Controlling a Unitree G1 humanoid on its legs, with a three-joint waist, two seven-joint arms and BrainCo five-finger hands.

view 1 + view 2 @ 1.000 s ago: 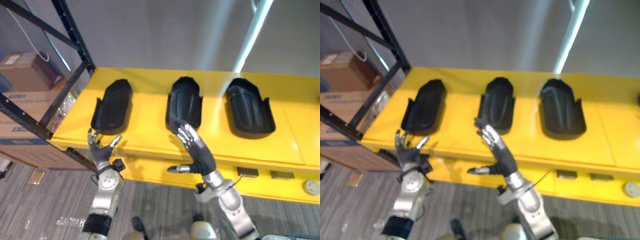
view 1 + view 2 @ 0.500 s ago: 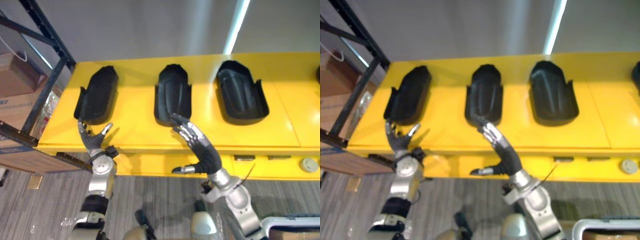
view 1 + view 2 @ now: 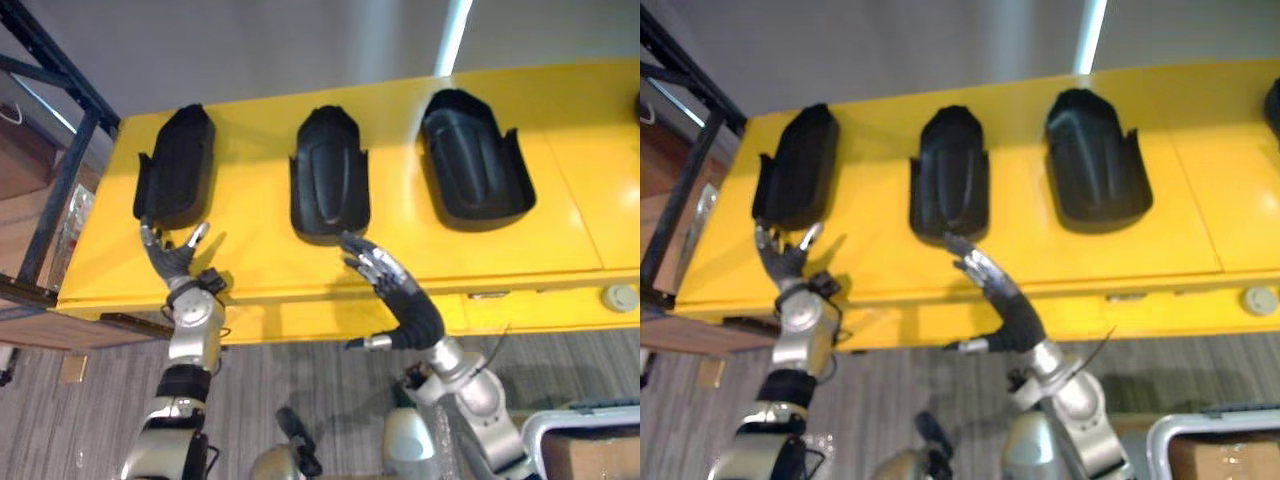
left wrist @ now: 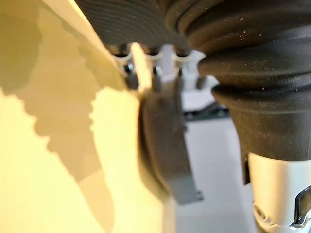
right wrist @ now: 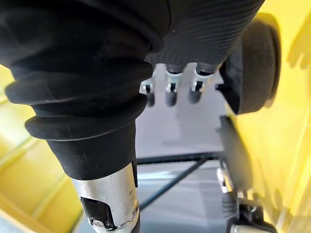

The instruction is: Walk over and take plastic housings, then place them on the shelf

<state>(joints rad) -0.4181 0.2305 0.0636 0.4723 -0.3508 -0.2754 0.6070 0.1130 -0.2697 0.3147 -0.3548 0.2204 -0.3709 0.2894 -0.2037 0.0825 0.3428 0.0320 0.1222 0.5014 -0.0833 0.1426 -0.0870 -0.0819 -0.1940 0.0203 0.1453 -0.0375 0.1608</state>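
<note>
Housing [image 3: 175,165] now nearer left robot hand [image 3: 174,260]

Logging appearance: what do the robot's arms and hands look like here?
The left arm and right arm are silver-grey with rounded joint housings; the left one shows black bands between its segments. The left hand and right hand each have silver fingers with dark tips and a separate thumb. A dark ribbed cover wraps the back of each hand and the wrist.
</note>
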